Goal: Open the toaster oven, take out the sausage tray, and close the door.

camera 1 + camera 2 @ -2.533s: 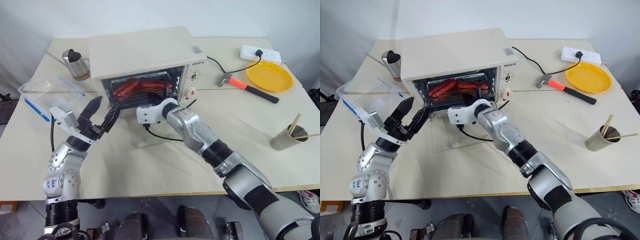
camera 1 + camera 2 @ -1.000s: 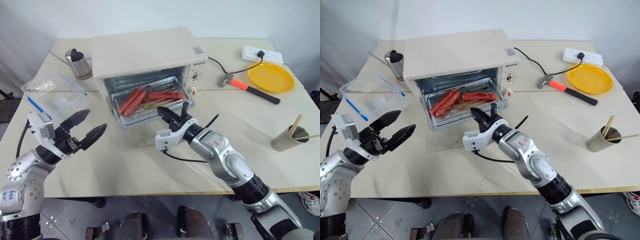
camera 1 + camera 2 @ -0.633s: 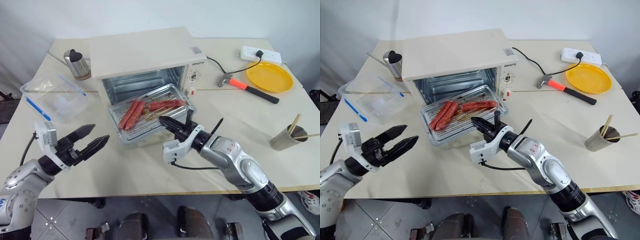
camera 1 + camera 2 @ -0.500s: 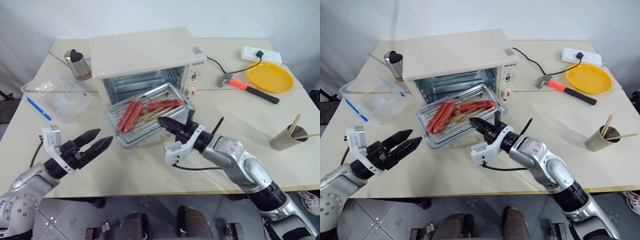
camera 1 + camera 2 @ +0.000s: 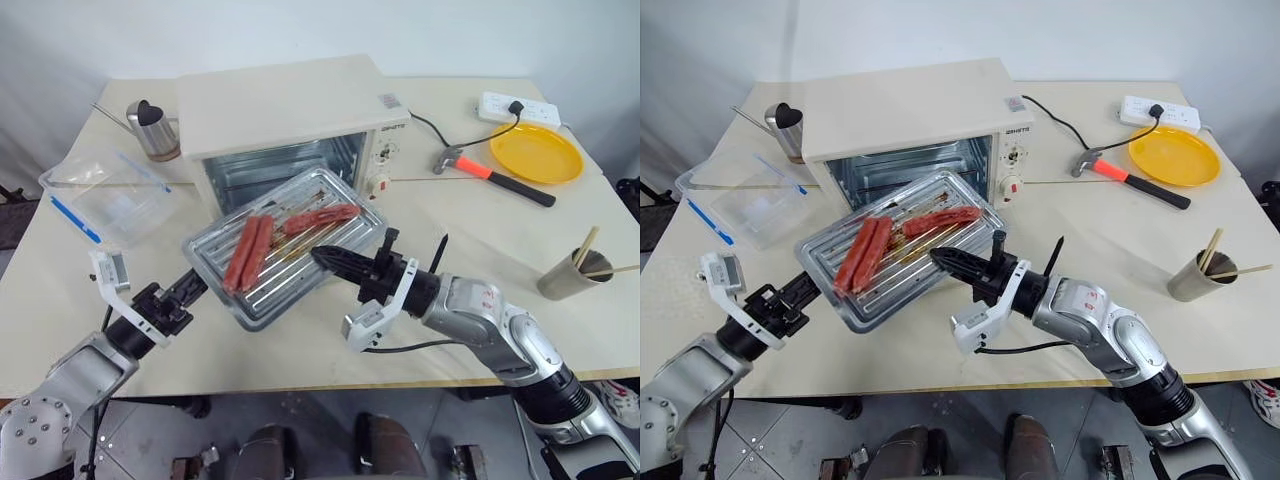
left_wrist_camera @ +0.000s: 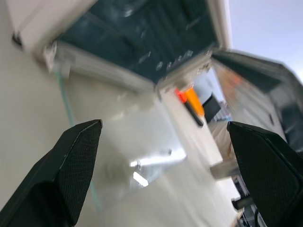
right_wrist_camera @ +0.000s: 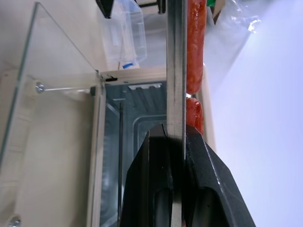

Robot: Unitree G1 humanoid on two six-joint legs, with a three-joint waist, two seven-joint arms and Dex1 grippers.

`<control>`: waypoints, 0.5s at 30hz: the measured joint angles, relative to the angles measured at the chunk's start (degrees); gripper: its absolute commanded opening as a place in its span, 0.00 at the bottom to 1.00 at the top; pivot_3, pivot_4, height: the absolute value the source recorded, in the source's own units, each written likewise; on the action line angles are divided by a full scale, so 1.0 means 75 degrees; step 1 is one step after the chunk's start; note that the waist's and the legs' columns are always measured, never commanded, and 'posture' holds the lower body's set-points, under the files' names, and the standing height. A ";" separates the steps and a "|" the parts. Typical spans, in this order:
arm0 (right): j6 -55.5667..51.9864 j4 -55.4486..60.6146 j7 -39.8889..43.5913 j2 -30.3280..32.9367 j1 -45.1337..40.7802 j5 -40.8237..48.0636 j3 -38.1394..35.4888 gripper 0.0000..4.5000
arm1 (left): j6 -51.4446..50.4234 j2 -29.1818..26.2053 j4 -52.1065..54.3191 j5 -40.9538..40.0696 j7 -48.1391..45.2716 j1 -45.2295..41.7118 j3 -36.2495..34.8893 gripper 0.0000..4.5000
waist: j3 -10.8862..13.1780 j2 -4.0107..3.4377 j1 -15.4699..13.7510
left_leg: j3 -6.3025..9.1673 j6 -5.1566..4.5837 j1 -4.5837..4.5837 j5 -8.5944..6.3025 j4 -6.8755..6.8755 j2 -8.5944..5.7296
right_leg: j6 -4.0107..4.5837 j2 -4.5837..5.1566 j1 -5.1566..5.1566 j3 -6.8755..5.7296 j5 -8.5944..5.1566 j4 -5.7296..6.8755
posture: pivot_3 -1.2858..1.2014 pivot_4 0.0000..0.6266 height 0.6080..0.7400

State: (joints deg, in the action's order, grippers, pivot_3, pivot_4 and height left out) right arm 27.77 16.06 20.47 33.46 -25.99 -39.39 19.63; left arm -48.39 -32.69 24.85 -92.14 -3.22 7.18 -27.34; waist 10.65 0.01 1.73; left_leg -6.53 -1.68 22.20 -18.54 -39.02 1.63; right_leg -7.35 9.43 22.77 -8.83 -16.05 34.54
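Pulled fully clear of the toaster oven, the sausage tray now hangs tilted in front of its open mouth, over the table. Right gripper is clamped on the tray's near edge; left gripper, fingers spread, sits at its left corner.

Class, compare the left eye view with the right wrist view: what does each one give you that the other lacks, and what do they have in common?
Left eye view adds: the hammer, yellow plate, power strip, cup of sticks, and the open left tool near a corner of the tray. Right wrist view adds: an edge-on close-up of the right tool shut on the tray's rim. Both share: the tray, sausages, oven and clear box.
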 measured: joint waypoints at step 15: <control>0.0249 -0.0671 -0.0130 -0.0285 -0.0323 -0.0316 0.0010 0.00 | -0.0212 -0.0770 -0.0100 -0.2281 -0.0434 0.1505 -0.0362 1.00 | 0.0000 0.0000 -0.0024 | -0.0004 0.0002 0.0000 -0.0001 -0.0002 0.0002 | 0.0016 -0.0002 0.0000 0.0014 -0.0009 -0.0007 | 0.52 0.24 1.00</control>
State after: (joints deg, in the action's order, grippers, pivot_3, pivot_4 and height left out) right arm 29.63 11.03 19.50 31.32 -28.42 -41.77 19.71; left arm -49.98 -38.46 24.10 -109.25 -6.48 18.46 -30.05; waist 10.65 0.00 1.55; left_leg -6.56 -1.66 22.20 -18.55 -39.04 1.64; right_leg -7.23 9.42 22.77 -8.72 -16.11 34.49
